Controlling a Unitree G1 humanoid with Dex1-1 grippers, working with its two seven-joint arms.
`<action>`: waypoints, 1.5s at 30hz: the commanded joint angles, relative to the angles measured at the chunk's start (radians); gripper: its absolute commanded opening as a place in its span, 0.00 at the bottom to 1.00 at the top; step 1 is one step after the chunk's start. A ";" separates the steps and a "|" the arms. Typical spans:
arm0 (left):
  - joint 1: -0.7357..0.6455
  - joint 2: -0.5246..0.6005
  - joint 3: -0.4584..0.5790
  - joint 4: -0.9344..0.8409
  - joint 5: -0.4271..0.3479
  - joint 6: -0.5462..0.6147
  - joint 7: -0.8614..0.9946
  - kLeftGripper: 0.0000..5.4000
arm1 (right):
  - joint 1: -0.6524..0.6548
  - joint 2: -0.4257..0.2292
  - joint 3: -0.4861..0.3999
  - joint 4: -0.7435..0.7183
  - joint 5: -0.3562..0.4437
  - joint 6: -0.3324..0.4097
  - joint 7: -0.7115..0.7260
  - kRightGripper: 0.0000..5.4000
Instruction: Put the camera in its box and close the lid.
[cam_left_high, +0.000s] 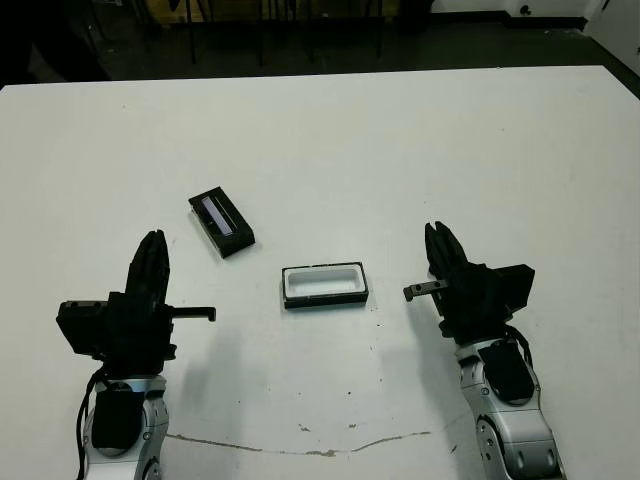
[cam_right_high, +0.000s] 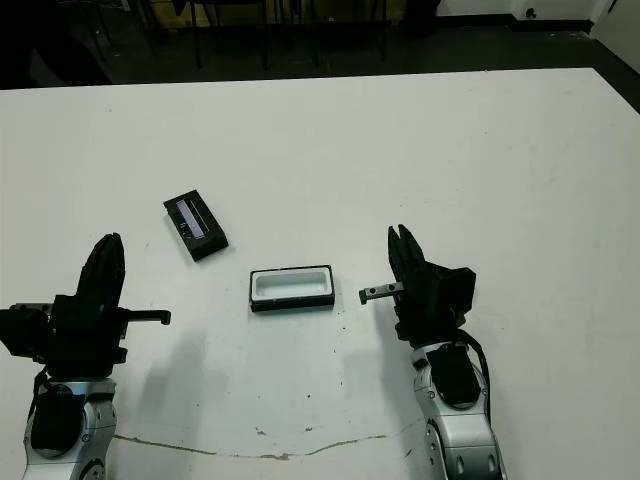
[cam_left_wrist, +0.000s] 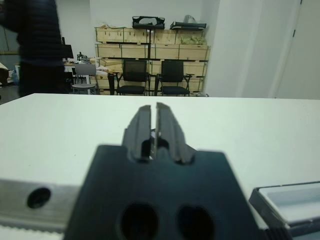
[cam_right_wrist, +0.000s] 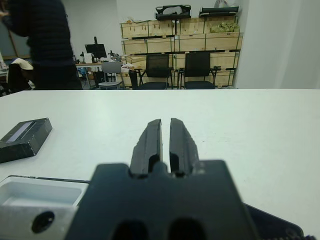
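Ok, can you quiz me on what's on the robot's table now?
1. True or false: the box has nothing inside it.
2. Where is the lid? A: on top of the box. B: on the table, apart from the box, toward the robot's left. C: in a gripper.
3. Fill the gap: the left gripper and the right gripper are both holding ____.
Key: 1 true; 2 B; 3 nothing.

Crate shelving (cam_right_wrist: 180, 35) (wooden, apparently), chairs (cam_right_wrist: 197, 64)
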 joint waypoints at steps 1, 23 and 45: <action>0.041 0.004 -0.001 0.009 0.011 0.015 0.006 0.00 | -0.007 -0.001 -0.004 0.019 0.002 0.016 -0.003 0.00; 0.035 -0.004 -0.021 0.037 0.010 -0.013 0.013 0.00 | -0.299 -0.383 -0.264 0.158 0.305 0.144 0.393 0.00; 0.039 0.009 -0.027 0.038 -0.001 -0.015 -0.001 0.00 | -0.563 -0.667 -0.190 0.571 0.295 0.241 0.940 0.04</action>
